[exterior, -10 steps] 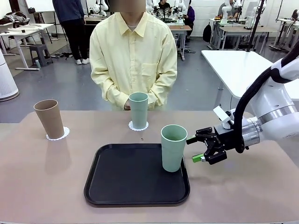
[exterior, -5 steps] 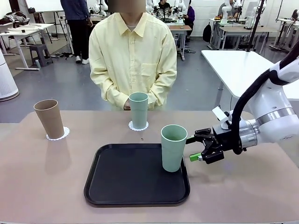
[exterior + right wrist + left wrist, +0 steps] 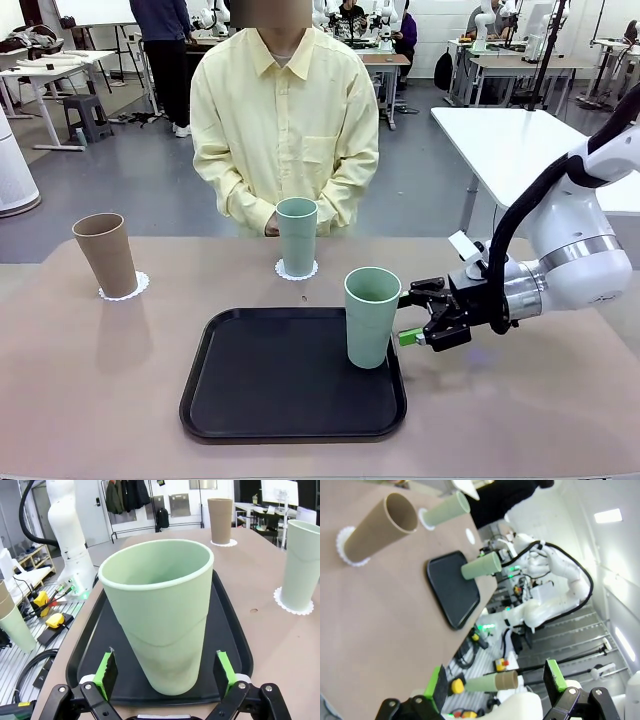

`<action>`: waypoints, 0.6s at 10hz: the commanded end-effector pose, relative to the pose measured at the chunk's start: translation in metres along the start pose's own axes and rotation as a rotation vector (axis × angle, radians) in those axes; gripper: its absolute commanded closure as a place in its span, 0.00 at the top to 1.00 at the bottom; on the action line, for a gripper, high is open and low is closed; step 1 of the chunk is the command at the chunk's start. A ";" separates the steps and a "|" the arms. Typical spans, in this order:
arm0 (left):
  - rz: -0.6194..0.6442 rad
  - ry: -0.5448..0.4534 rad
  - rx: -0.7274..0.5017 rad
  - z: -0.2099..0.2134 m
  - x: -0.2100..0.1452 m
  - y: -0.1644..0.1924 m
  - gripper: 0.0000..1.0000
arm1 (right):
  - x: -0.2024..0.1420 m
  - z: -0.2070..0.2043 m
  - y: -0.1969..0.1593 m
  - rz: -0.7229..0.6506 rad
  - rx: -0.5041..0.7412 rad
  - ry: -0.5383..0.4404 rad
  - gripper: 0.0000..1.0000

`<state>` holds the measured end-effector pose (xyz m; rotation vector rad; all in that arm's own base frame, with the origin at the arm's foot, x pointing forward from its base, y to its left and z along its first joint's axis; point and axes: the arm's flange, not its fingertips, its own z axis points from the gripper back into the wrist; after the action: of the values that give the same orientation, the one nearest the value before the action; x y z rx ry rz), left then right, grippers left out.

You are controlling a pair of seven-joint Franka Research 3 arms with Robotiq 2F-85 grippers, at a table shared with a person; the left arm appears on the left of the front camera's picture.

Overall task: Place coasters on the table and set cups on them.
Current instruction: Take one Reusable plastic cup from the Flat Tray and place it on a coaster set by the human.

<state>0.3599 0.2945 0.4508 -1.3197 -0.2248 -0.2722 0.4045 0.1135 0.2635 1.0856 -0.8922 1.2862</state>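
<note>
A brown cup stands on a lacy white coaster at the far left of the tan table. One mint cup sits on a second coaster in front of the person. The other mint cup stands on the black tray. My right gripper is open at that cup's right side. In the right wrist view its green pads flank the cup without touching it. A third coaster lies bare on the table. My left gripper is open and holds nothing.
The person in a yellow shirt stands at the far edge, hands behind the middle cup. A glossy white table stands at the back right. The left arm's white base rises beside the tray's near side.
My right gripper has slid left toward the mint cup on the tray, bringing its open fingers to either side of it. The cups and the person have not moved.
</note>
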 end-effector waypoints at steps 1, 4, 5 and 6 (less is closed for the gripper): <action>0.006 -0.003 0.006 0.001 -0.001 -0.001 1.00 | 0.000 -0.008 -0.006 0.037 -0.009 -0.054 1.00; 0.006 -0.003 0.006 0.001 -0.001 -0.001 1.00 | -0.001 -0.017 -0.008 0.042 0.019 -0.061 1.00; 0.006 -0.003 0.006 0.001 -0.001 -0.001 1.00 | -0.002 -0.020 -0.009 0.040 0.025 -0.059 1.00; 0.006 -0.003 0.006 0.001 -0.001 -0.001 1.00 | -0.001 -0.022 -0.009 0.043 0.029 -0.057 1.00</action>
<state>0.3599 0.2945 0.4508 -1.3197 -0.2248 -0.2722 0.4080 0.1270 0.2603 1.1372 -0.9143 1.3075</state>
